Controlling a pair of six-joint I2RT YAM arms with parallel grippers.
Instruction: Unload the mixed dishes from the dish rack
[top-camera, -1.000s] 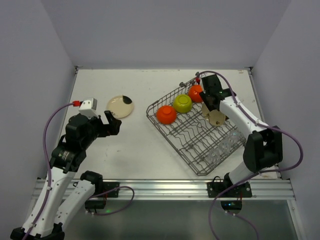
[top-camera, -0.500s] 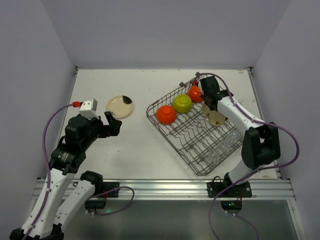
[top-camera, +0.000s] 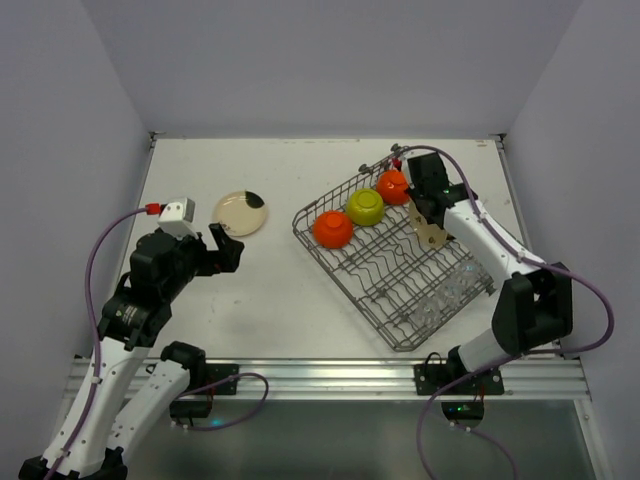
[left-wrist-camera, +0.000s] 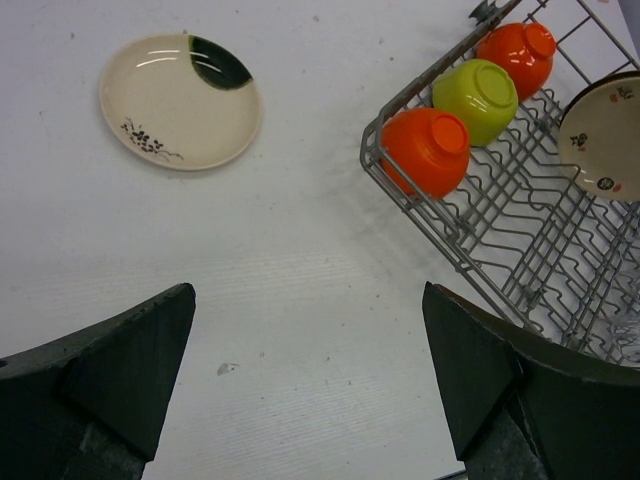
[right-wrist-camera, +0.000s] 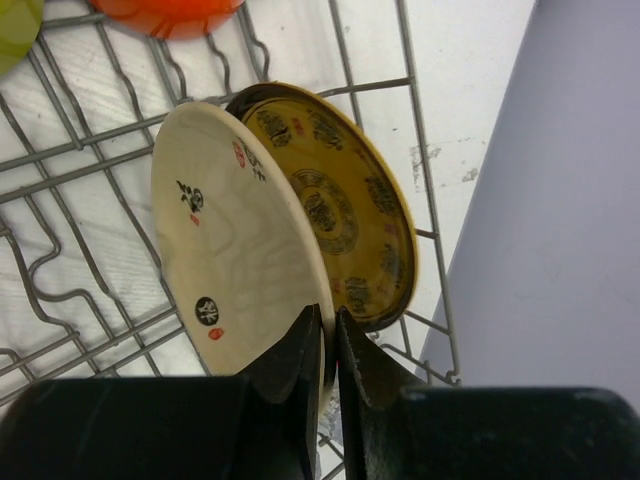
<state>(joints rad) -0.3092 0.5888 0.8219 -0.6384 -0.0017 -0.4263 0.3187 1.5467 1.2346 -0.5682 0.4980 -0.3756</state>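
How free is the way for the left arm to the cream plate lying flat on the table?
Probably free: the left gripper is open and empty, the cream plate lies just beyond it, and only bare table shows between them.

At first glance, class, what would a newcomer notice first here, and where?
Three glossy bowls, two orange and one yellow-green, line the far-left side of the grey dish rack. On its far-right side the right gripper pinches the rim of a standing cream-backed plate; another plate lies flat on the table, left.
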